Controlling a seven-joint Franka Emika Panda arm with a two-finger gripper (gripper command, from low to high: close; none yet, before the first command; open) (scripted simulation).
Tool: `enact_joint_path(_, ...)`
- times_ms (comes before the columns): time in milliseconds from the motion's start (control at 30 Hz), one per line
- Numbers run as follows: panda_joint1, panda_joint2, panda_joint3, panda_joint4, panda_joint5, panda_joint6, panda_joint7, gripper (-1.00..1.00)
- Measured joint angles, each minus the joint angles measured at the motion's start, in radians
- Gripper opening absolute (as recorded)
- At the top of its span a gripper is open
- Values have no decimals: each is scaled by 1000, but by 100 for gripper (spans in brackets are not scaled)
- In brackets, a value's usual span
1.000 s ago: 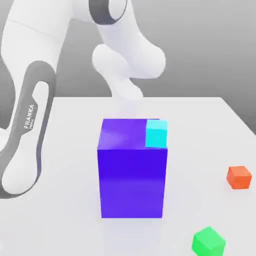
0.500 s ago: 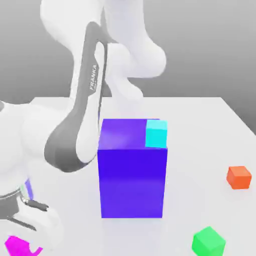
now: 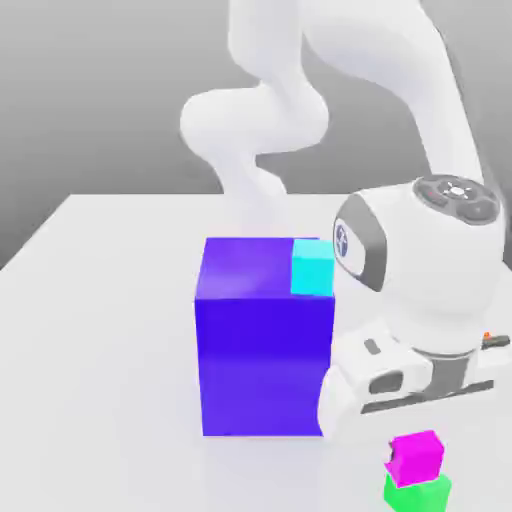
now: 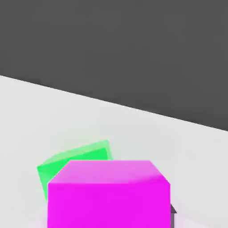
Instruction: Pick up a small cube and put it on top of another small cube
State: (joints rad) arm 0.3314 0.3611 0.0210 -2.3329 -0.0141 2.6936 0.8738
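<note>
**A:** What's everything made of here? Looks super plain to me.

**B:** Yeah, flat matte colours, no texture at all. The table (image 3: 120,300) is a smooth pale grey-white slab. In the middle is a tall blue-purple block (image 3: 265,350) with sharp edges, and a small cyan cube (image 3: 312,268) shows at its top corner on the exterior view's right. The Franka arm (image 3: 420,260) is glossy white with rounded shells and grey joint rings.

**A:** And the pincer?

**B:** The gripper (image 3: 425,420) points down over the near corner on the exterior view's right. Whether its fingers are spread or pinching I can't tell, they're hidden behind the hand body. Right under it the magenta-pink cube (image 3: 416,455) is held just above the green cube (image 3: 415,493), not touching it and turned a bit relative to it. In the hand view the pink cube (image 4: 109,196) is right up front, with the green cube (image 4: 73,162) peeking out behind it at an angle.

**A:** What changed from earlier?

**B:** Half a second ago the hand was low at the exterior view's left with the pink cube in it, and the green one sat bare. The arm has swung across, and its hand now covers the spot where the small orange cube was.
</note>
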Motion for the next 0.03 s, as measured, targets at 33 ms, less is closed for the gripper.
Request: enact_joint_path(33, 0, 0, 0, 0, 0, 0, 0, 100)
